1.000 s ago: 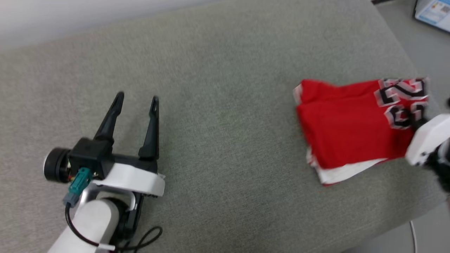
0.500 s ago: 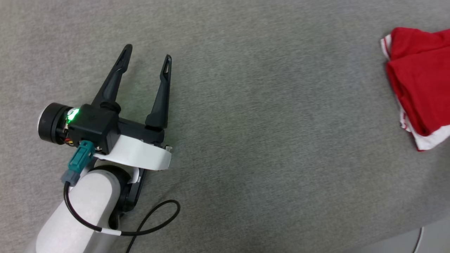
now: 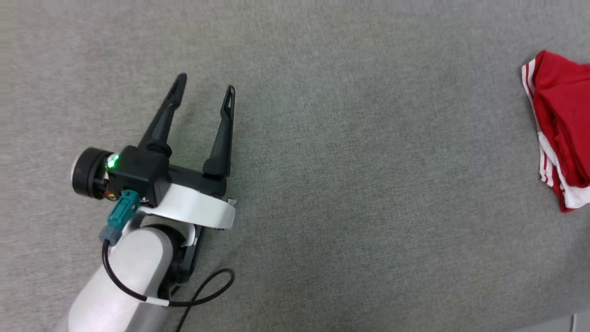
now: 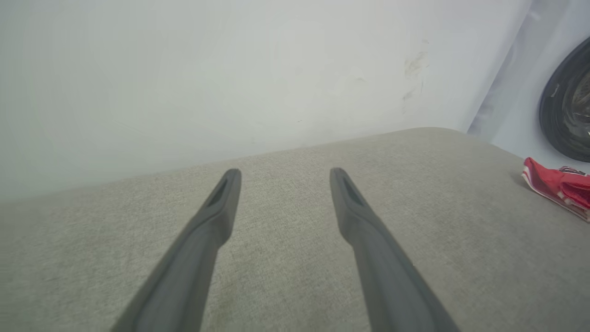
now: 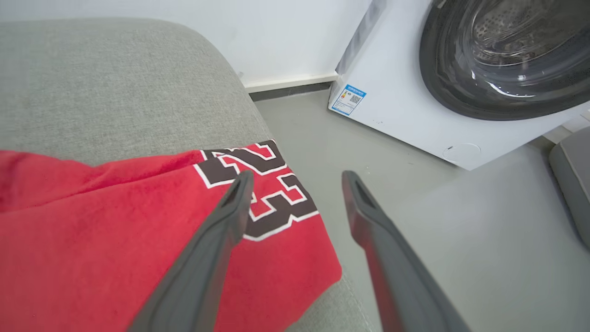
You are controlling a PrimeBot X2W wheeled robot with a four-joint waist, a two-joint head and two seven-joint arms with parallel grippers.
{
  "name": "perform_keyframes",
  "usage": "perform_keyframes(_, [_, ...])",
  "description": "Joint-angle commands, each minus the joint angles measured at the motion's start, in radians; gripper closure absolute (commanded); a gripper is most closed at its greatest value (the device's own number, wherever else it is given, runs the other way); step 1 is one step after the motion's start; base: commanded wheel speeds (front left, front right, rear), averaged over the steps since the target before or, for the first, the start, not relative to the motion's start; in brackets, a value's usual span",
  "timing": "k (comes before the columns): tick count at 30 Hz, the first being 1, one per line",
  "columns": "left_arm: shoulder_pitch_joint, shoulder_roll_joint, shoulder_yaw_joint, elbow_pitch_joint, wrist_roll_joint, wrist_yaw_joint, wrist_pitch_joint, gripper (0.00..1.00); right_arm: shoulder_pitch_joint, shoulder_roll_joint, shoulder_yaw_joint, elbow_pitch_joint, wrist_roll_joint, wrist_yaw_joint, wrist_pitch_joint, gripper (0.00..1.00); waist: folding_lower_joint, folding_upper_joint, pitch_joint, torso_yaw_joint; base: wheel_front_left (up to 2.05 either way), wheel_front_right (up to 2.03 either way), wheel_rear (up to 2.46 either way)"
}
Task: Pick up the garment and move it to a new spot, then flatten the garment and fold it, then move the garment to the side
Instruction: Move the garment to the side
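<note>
Released just now, the folded red jersey T-shirt (image 5: 92, 240) is left aside at the edge of the grey fabric surface (image 5: 92, 69); both jaws are spread

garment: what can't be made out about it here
Head view: the garment is cut by the right edge; most of it is out of frame.
Left wrist view: a small sliver at the right edge, fold unreadable.
Right wrist view: the right gripper covers part of the lettering; left and bottom edges cut the cloth.
</note>
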Motion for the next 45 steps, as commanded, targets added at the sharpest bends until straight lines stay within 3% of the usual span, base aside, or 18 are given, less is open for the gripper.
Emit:
perform_keyframes(1, [0.021, -0.007, -0.002, 0.014, -0.008, 0.003, -0.013, 0.0, 0.033, 0.018, -0.006, -0.014, -0.014, -0.001, -0.022, 0.0, -0.0001, 0.0, -0.058, 0.02, 0.0, 0.0, 0.0])
perform_keyframes(11, [0.164, -0.044, 0.021, 0.087, -0.061, 0.035, -0.056, 0.0, 0.249, 0.137, 0.082, -0.209, 0.01, -0.001, -0.11, 0.0, -0.0001, 0.0, -0.253, 0.053, 0.0, 0.0, 0.0])
perform_keyframes(28, [0.311, -0.051, 0.053, 0.164, -0.104, 0.068, -0.069, 0.0, 0.647, 0.342, 0.269, -0.712, 0.119, -0.001, -0.017, 0.0, -0.0001, 0.0, -0.421, 0.135, 0.0, 0.0, 0.0])
perform_keyframes(35, [0.36, -0.038, 0.07, 0.179, -0.109, 0.064, -0.073, 0.0, 0.753, 0.379, 0.31, -0.87, 0.138, -0.001, 0.025, 0.0, -0.0001, 0.0, -0.473, 0.163, 0.0, 0.0, 0.0])
perform_keyframes(45, [0.437, -0.028, 0.089, 0.166, -0.104, 0.076, -0.076, 0.0, 0.868, 0.413, 0.324, -0.985, 0.13, -0.001, 0.078, 0.0, -0.0001, 0.0, -0.535, 0.172, 0.0, 0.0, 0.0])
